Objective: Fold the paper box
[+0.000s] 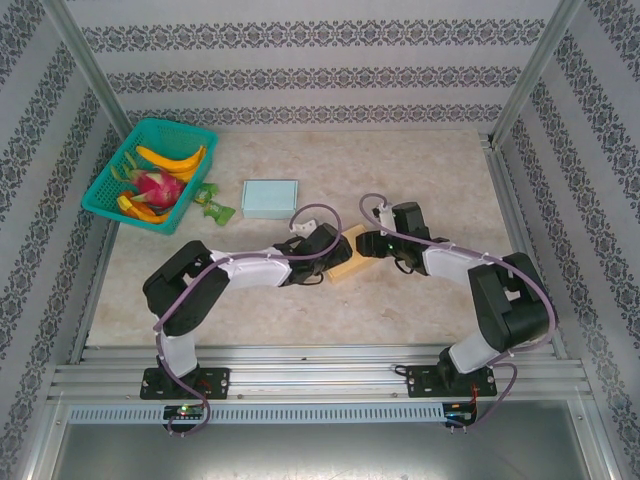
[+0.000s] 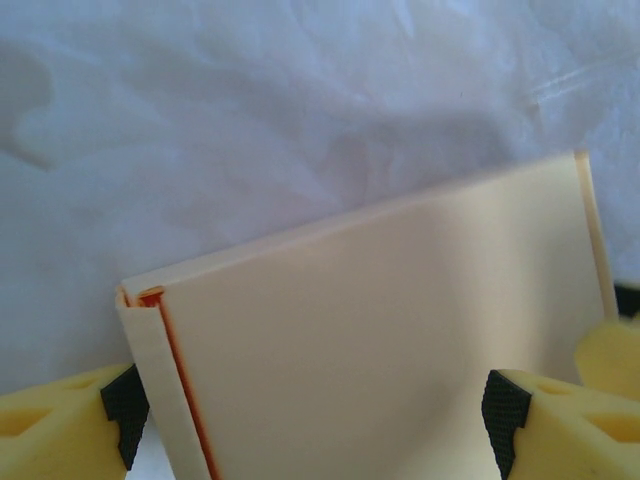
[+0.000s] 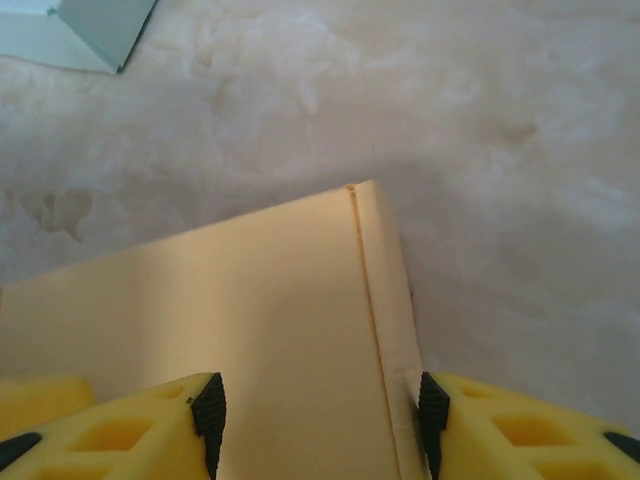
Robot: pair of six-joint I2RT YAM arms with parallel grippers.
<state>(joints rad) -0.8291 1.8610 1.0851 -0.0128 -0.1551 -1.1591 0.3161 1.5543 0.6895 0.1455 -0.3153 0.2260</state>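
Left end effector (image 2: 315, 420) gapes wide over your cream paper box (image 2: 400, 320) at mid-desk; its wrist view gives you an orange crease (image 2: 185, 390). Right end effector (image 3: 316, 420) straddles the box's edge, half-open; you cannot tell whether it grips. Marbled desk (image 1: 420, 310), patterned walls (image 1: 300, 70).

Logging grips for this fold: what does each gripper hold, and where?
Cannot tell. The left gripper and right gripper each straddle an end of the box, but no clear clamp shows.

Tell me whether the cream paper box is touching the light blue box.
Apart. The top view shows bare table between the cream paper box and the light blue box.
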